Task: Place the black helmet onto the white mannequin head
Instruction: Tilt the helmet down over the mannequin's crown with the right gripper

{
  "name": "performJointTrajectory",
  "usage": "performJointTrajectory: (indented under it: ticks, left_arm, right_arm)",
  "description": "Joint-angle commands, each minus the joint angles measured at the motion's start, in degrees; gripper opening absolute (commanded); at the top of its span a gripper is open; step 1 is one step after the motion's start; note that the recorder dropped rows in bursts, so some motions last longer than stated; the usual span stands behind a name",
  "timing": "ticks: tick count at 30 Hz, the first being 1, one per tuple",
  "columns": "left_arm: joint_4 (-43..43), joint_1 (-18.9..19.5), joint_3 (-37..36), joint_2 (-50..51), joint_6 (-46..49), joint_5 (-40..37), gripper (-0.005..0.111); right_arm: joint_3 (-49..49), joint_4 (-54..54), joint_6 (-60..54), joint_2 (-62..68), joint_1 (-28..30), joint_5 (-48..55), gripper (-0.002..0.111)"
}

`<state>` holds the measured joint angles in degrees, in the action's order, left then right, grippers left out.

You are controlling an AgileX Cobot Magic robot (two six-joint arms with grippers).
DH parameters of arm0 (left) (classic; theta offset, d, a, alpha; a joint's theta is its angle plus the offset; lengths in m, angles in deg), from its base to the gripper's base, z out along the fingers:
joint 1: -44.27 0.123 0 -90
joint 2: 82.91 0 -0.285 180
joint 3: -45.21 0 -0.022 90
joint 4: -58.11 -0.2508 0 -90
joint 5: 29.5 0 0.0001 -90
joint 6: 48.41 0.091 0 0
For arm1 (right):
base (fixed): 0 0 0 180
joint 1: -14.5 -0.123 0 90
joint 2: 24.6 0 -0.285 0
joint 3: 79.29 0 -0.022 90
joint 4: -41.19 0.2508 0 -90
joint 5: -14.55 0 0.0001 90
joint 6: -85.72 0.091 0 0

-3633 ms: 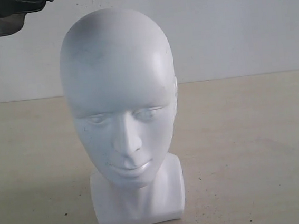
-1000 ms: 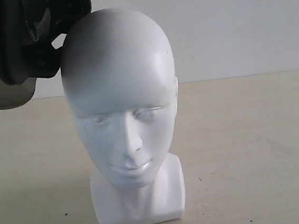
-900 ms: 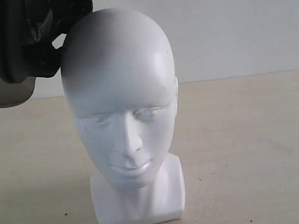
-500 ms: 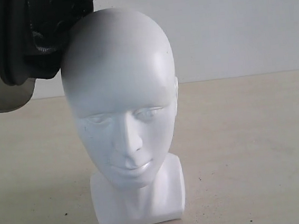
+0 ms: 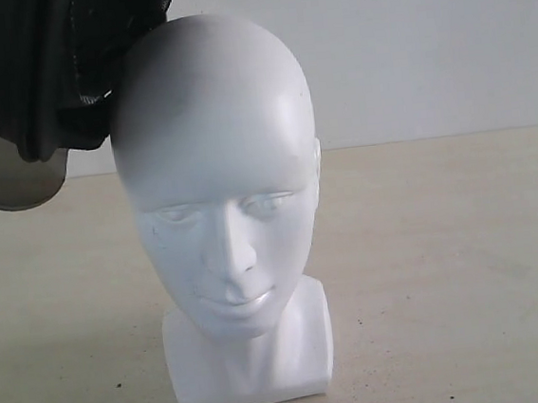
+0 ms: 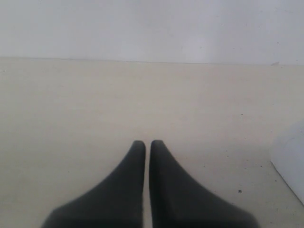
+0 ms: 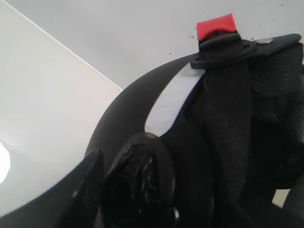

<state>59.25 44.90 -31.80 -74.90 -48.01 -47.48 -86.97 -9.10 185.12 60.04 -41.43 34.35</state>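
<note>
Visor (image 5: 5, 184) lowest, the black helmet (image 5: 9, 74) hangs at the exterior view's upper left, its lining against the upper side of the white mannequin head (image 5: 216, 168) but not seated on it; the head stands upright on the desk (image 5: 447, 270), facing the camera; the left jaws, all but closed, hold nothing above bare desk; the right jaws straddle the helmet's rim, one outside the shell, one inside, gripping it near a red tab (image 7: 216, 26).
</note>
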Motion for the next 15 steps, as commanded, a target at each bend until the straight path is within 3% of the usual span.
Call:
performJointTrajectory:
  ticks: [1, 15]
  left_arm:
    - [-0.11, 0.19, -0.20, -0.23, 0.10, 0.18, 0.004]
    - [-0.11, 0.19, -0.20, -0.23, 0.10, 0.18, 0.004]
  right_arm:
    - [0.28, -5.54, -7.03, -1.12, 1.09, 11.90, 0.000]
    - [0.28, -5.68, -7.94, -1.12, 1.09, 17.09, 0.000]
